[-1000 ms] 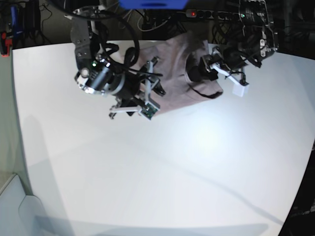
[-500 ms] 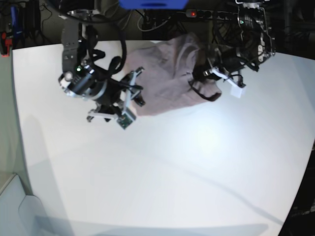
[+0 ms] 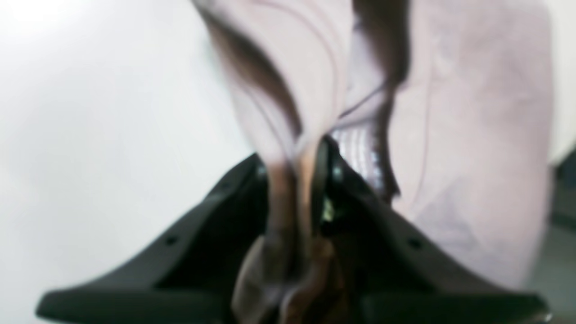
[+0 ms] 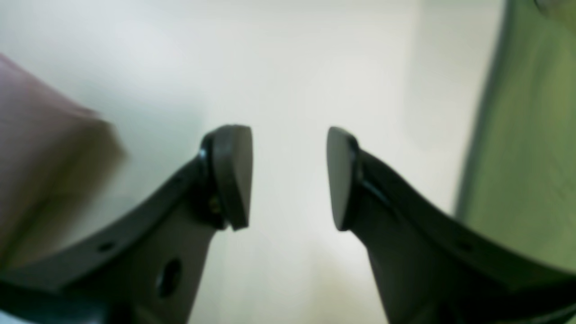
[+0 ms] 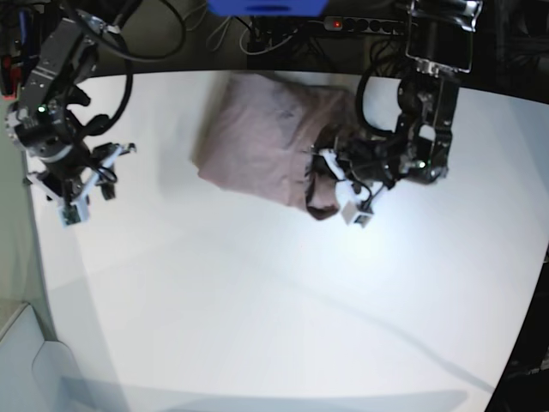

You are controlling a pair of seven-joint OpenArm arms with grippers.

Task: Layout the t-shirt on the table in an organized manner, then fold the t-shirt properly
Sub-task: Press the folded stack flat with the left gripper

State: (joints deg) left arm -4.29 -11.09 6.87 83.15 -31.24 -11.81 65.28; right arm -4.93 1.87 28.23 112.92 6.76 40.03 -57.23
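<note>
While my left pincer (image 3: 297, 180) pinches the shirt (image 5: 257, 137) and the right (image 4: 288, 177) gapes empty, bunched cloth may slip free.

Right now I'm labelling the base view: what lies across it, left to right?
right gripper → bare table → t-shirt → left gripper, shut on the t-shirt's edge → power strip at the back.

Left pincer (image 5: 324, 182) now clamped on t-shirt (image 5: 257, 142); right pincer (image 5: 96, 176) away at table (image 5: 257, 300) edge.
</note>
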